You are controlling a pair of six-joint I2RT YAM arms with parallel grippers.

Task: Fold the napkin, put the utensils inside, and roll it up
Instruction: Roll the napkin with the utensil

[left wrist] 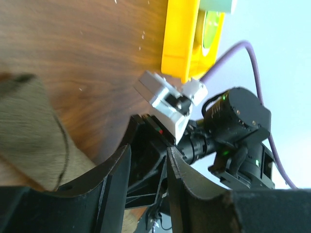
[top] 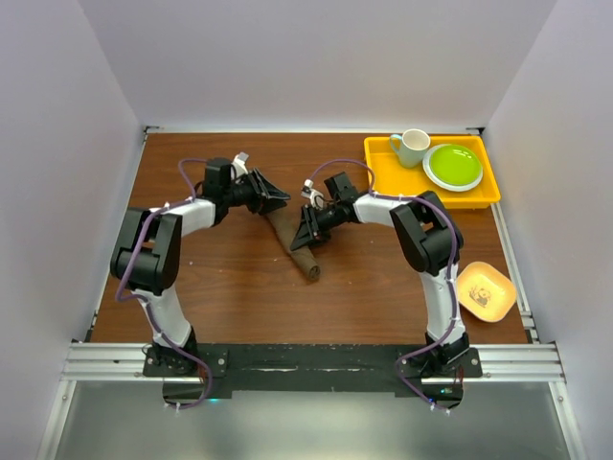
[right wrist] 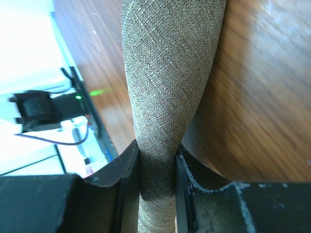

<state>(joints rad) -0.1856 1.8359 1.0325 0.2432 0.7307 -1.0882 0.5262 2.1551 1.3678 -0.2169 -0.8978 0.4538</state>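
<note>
Only the top view takes in the whole worktop (top: 220,278). On it the napkin (top: 298,251), rolled into a dark brown tube, lies on a slant near the middle, between the two arms. The right wrist view alone shows the grip up close. The right gripper (right wrist: 158,155) is clamped onto the roll, and the cloth is squeezed to a narrow waist between its fingers (right wrist: 124,167), widening again beyond them. The left wrist view adds its own angle (a look across at the other arm's wrist, with the yellow tray edge-on behind). In it the left gripper (left wrist: 148,151) stands with a narrow gap and nothing between its fingers. The napkin's end lies just outside them, to the left of that picture.

From above, the right gripper sits across the roll around its middle. The left gripper is at the roll's far end, close beside it. The near end of the roll rests free on the wood.

The count is one napkin roll and two grippers. There is one yellow tray (top: 383,177) in the far right corner, carrying one mug (top: 412,147) and one green plate (top: 453,166). One small yellow dish (top: 487,290) sits near the right edge, well apart from the tray.
</note>
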